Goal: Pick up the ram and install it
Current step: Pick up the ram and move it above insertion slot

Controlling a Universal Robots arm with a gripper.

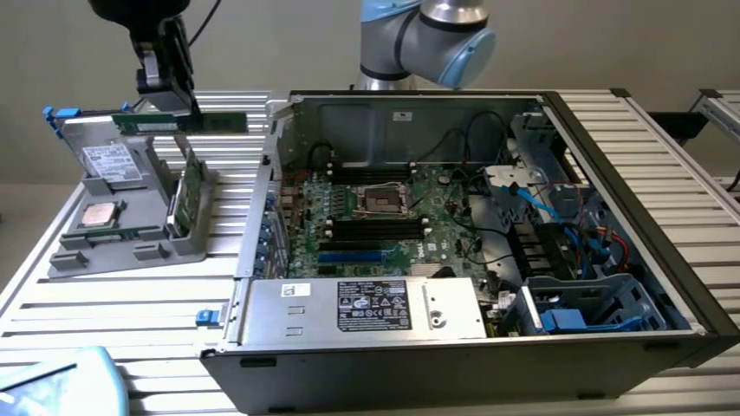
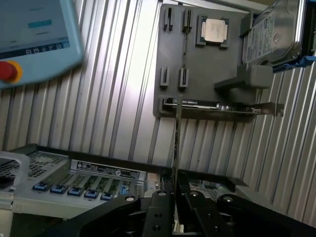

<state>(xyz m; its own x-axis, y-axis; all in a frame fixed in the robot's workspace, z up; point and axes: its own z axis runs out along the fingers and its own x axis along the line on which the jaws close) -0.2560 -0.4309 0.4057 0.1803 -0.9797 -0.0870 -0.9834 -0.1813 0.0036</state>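
While my gripper (image 2: 174, 212) clamps the ram (image 2: 176, 143) edgewise above the holder (image 2: 197, 64) | step: pickup done, install pending, I judge; seating needs the stick square to a slot | holder: card (image 2: 212, 106), CPU (image 2: 216, 30), drive (image 2: 274, 32) | case (image 1: 359, 130): open, board (image 1: 382, 217) exposed

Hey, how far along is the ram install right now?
Done: the ram is picked up, lifted clear above the grey parts holder. In hand: the hand grips it level, off to the exterior view's left of the open computer case. Left: the install; the stick is not yet over the motherboard's memory slots.
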